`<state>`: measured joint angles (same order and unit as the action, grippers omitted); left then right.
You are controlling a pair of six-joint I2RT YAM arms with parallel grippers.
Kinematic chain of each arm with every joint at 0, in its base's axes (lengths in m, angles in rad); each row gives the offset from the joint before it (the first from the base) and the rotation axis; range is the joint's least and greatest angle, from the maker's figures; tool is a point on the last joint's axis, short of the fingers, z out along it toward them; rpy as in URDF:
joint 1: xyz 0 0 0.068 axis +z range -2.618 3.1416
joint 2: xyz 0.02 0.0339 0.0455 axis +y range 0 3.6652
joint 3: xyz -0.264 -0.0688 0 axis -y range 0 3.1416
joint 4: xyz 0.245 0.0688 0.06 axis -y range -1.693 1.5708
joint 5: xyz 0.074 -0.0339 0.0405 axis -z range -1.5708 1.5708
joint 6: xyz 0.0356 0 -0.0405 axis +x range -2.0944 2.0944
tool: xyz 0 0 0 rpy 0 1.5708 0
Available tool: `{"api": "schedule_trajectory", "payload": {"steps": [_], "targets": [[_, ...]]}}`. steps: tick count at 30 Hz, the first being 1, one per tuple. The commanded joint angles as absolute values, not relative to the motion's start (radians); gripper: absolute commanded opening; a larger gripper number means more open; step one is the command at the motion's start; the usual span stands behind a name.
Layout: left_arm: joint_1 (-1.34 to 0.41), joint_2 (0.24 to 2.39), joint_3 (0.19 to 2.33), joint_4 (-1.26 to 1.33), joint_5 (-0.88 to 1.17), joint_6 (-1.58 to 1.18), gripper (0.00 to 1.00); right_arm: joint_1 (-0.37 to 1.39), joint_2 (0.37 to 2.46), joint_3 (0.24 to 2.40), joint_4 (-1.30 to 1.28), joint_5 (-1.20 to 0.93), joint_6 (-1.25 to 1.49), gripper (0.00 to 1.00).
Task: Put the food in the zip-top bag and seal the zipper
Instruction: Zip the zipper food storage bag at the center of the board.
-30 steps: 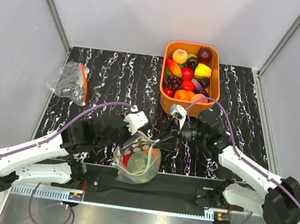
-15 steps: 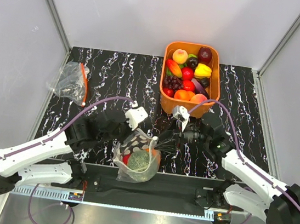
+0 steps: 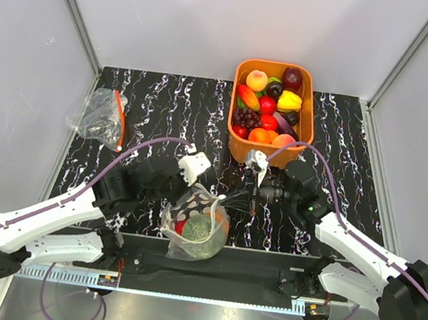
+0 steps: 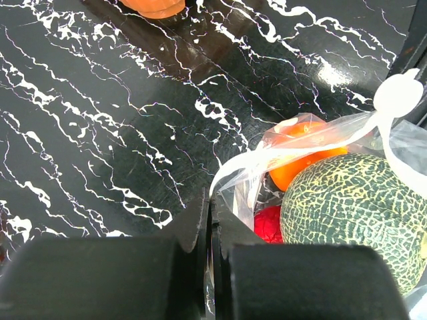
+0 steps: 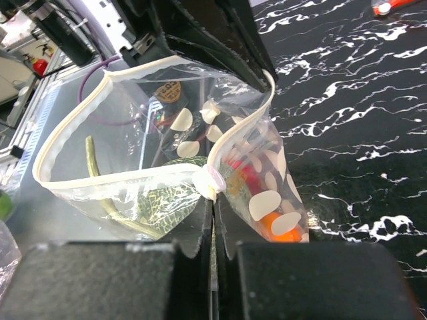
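Bag [image 3: 195, 205], between claws: clear, dotted; netted melon [image 4: 353, 200], orange [image 4: 297, 170], red fruit [image 4: 269, 223] inside.
Left claw [image 4: 210, 213]: pinching bag edge.
Right claw [image 5: 213, 207]: pinching zipper [image 5: 113, 179].

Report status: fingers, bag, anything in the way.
Left fingers and right fingers shut on zipper. Melon, orange fruit, red fruit inside zip-top bag; mouth open, unsealed. No obstruction seen.

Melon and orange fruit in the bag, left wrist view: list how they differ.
Colour: the melon is green with a pale net pattern; the orange fruit is plain orange. Size: the melon is far bigger than the orange fruit. Visibility: the melon shows broadly, while the orange fruit is partly covered by the melon and a bag fold. Both are round and sit inside the zip-top bag.
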<state>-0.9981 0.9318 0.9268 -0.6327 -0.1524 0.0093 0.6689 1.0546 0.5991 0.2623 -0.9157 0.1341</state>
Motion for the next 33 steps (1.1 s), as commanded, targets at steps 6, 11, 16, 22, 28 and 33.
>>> {"api": "schedule_trajectory", "payload": {"steps": [6,11,16,22,28,33], "targets": [[-0.992,0.962,1.056,-0.652,-0.092,0.026,0.58,0.676,1.023,0.702,0.158,-0.825,0.21,0.0],[-0.992,1.003,1.186,-0.696,-0.058,0.003,0.76,0.707,0.994,0.794,-0.026,-0.706,0.25,0.0],[-0.992,1.052,1.308,-0.686,0.032,0.003,0.76,0.715,0.991,0.885,-0.175,-0.635,0.291,0.0],[-1.014,1.127,1.407,-0.683,0.155,0.003,0.68,0.724,0.957,0.902,-0.219,-0.595,0.331,0.0],[-1.091,1.167,1.402,-0.647,0.129,-0.006,0.49,0.724,0.928,0.9,-0.236,-0.58,0.339,0.0],[-1.098,1.173,1.385,-0.612,0.146,-0.008,0.49,0.727,0.914,0.9,-0.244,-0.581,0.342,0.0]]}}
